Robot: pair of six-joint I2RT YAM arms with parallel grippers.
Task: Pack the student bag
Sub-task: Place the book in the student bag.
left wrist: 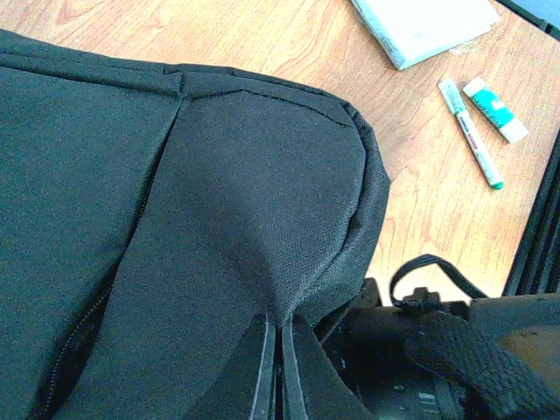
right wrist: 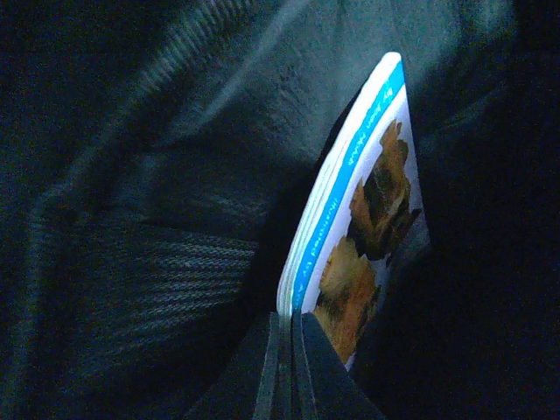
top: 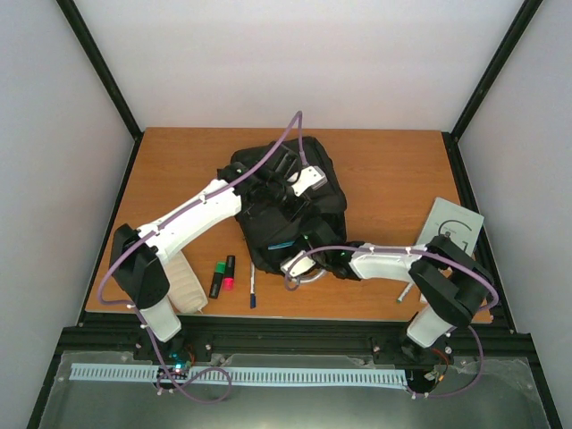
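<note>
The large black soft fabric backpack (left wrist: 219, 192) is showing plain matte black against the orange-brown wood-grain table (top: 179, 170). The thin white-edged book (right wrist: 376, 201) is carrying a bright blue band and orange-brown blotches, while the ribbed fabric pouch (top: 189, 284) is looking cream.

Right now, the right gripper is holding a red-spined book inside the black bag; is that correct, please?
Not quite: the spine is blue, not red. The right wrist view shows the right gripper shut on the book inside the student bag.

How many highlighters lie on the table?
2: a green highlighter and a pink highlighter, side by side near the front edge, left of the pen. More may be hidden in the bag.
</note>
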